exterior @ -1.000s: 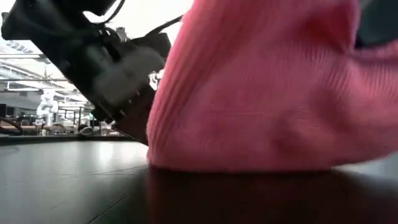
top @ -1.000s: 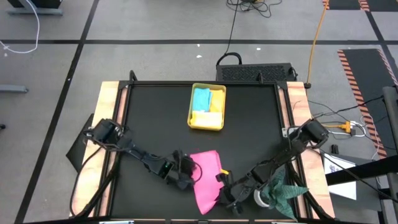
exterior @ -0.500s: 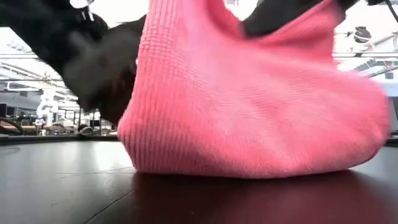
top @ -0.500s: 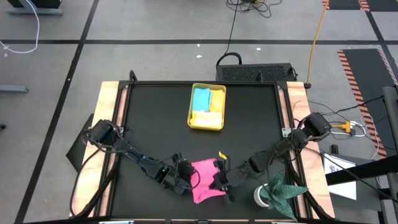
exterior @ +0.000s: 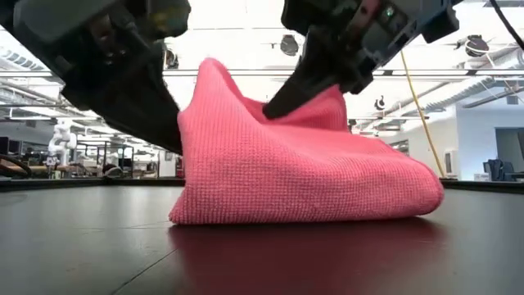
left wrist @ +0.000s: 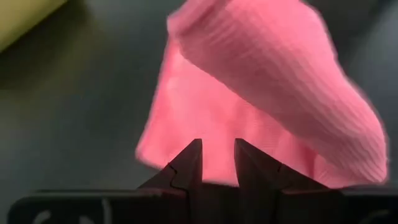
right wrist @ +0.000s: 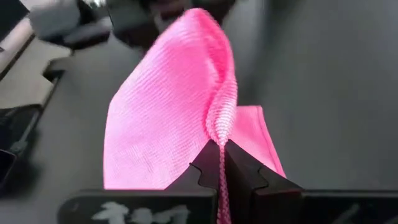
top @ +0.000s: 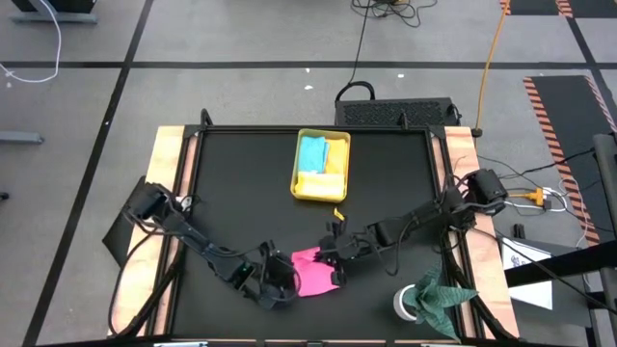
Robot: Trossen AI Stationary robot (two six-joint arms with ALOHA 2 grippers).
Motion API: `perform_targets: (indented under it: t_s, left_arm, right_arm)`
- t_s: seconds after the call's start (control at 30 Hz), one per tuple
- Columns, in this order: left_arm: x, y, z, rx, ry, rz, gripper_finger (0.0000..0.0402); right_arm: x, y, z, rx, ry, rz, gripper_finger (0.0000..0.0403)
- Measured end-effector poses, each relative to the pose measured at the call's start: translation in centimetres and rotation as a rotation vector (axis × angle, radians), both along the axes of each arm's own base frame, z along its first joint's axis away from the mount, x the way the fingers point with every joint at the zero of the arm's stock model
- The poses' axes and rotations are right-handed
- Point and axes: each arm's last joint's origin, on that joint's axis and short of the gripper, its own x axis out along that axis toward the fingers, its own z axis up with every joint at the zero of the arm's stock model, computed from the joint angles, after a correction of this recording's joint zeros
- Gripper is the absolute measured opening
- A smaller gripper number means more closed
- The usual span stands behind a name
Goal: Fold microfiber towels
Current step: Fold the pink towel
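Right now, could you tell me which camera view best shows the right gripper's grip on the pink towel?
The right wrist view: the right gripper is shut on the pink towel, pinching its edge. The low view shows it side-on; the high view shows it small; the left wrist view shows only cloth.
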Motion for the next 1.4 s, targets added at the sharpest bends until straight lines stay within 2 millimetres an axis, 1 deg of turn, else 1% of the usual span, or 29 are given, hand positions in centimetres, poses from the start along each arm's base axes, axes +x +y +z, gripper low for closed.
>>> perform_targets:
  t_s: [0.1,0.2,0.3,0.53,0.6,0.67,0.73,0.8,0.93,1.03,1.13,1.27,1.4]
  left_arm:
    - [-1.0,-0.1,0.3,0.013,0.024,0.040,0.0097]
    - [-1.6,-0.5,0.1,-0.003,0.037,0.059,0.0097]
    - [-1.7,-1.0,0.0,-0.015,0.024,0.047,0.0097]
    - [-2.0,-2.1,0.2,-0.012,-0.024,0.011,0.0097]
    - [-1.9,-2.3,0.4,0.001,-0.048,-0.004,0.0097]
    - [-1.5,-2.4,0.1,0.023,-0.076,0.003,0.0097]
    - [-1.3,-2.4,-0.6,0.060,-0.086,0.009,0.0097]
    - [-0.6,-2.5,-1.5,0.056,-0.104,0.003,0.0097]
    - [0.6,-2.9,-3.2,0.048,-0.129,-0.061,0.0097]
    - [1.3,-3.7,-3.2,0.028,-0.184,-0.174,0.0097]
    - [1.5,-4.3,-3.5,-0.019,-0.186,-0.282,0.0097]
    - [1.5,-4.4,-4.5,-0.037,-0.149,-0.317,0.0097]
    - [1.5,-4.4,-4.5,-0.040,-0.150,-0.316,0.0097]
  right_arm:
    - [0.2,-0.3,-0.7,0.004,0.027,-0.016,0.0001]
    - [0.4,-0.2,-1.3,0.017,0.040,-0.002,0.0001]
    - [0.4,-0.2,-1.7,0.019,0.056,-0.003,0.0000]
    - [0.3,-0.2,-1.8,0.027,0.071,-0.013,0.0000]
    - [0.2,-0.1,-1.7,0.026,0.076,-0.006,0.0000]
    - [0.0,0.4,-1.3,0.029,0.064,0.007,0.0000]
    - [-0.2,0.9,-0.9,0.034,0.044,0.023,0.0000]
    - [-0.4,1.3,-0.7,0.034,0.038,0.040,0.0000]
    - [-0.6,1.8,-0.3,0.038,0.021,0.056,0.0000]
    - [-0.7,1.9,-0.2,0.039,0.018,0.059,0.0000]
    - [-0.8,1.9,0.0,0.038,0.021,0.059,0.0000]
    - [-0.8,1.9,0.4,0.047,0.009,0.055,0.0000]
    - [-0.7,1.9,0.5,0.055,-0.002,0.051,0.0000]
